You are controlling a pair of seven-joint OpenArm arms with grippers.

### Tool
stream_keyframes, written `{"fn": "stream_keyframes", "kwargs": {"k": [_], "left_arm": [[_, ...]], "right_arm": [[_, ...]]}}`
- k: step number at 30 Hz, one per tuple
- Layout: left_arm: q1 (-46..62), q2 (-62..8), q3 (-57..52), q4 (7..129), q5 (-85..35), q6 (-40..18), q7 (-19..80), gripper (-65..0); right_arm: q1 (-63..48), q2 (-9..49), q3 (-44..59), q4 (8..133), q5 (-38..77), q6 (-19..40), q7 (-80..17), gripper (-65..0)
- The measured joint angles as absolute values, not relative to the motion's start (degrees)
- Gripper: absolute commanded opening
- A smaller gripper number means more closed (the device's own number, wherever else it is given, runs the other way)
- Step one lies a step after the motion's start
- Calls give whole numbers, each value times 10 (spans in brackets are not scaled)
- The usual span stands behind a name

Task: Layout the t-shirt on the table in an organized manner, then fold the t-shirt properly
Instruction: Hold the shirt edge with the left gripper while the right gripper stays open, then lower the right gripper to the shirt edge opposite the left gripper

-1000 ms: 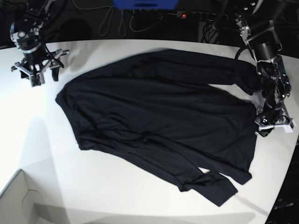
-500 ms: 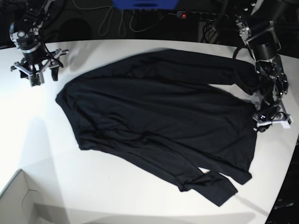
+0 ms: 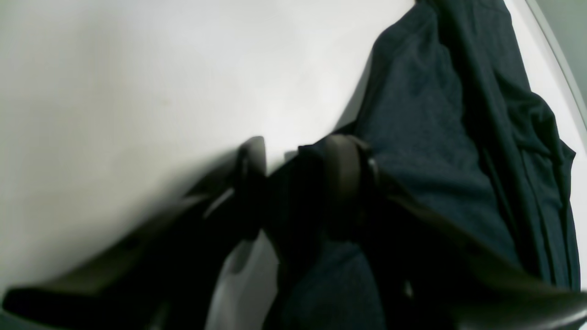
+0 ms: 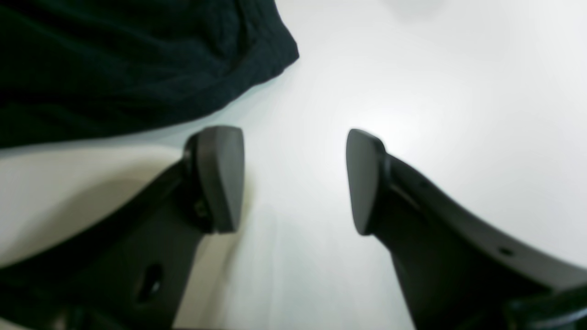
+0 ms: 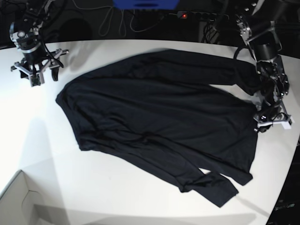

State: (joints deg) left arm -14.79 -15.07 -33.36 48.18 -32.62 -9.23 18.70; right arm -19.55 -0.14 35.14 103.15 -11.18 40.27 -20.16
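White table (image 5: 140, 197) under black t-shirt (image 5: 159, 112), dark room behind

Shirt (image 5: 159, 117): plain black, no print; reads dark blue-black with fine knit texture in the left wrist view (image 3: 426, 137). Table (image 5: 117, 187): plain white, greyish where shaded. Left gripper (image 3: 302, 183): black fingers, black fabric between its jaws. Right gripper (image 4: 293, 178): dark grey pads, bare white between its jaws. Box corner (image 5: 18, 206): pale off-white. Background: dark, with a blue panel (image 5: 145, 3) and a red light (image 5: 184, 16).
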Motion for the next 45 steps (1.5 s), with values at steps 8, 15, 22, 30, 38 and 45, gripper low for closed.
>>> {"fn": "stream_keyframes", "kwargs": {"k": [8, 15, 22, 30, 38, 45], "left_arm": [[-148, -150, -333, 480, -326, -92, 195, -646], [-143, -149, -334, 501, -328, -90, 199, -647], [-74, -150, -336, 620, -331, -87, 200, -647], [16, -153, -418, 693, -415, -86, 203, -647], [78, -153, -470, 731, -451, -88, 204, -647], [93, -148, -469, 731, -450, -90, 204, -647]], "right_arm": [[-196, -1, 351, 1032, -112, 403, -202, -298], [-197, -1, 351, 1032, -112, 403, -202, -298], [-196, -1, 351, 1032, -111, 403, -202, -298], [-194, -1, 350, 1032, -112, 403, -202, -298], [-196, -2, 348, 1035, -112, 403, -202, -298], [-230, -2, 280, 1082, -108, 402, -200, -294]]}}
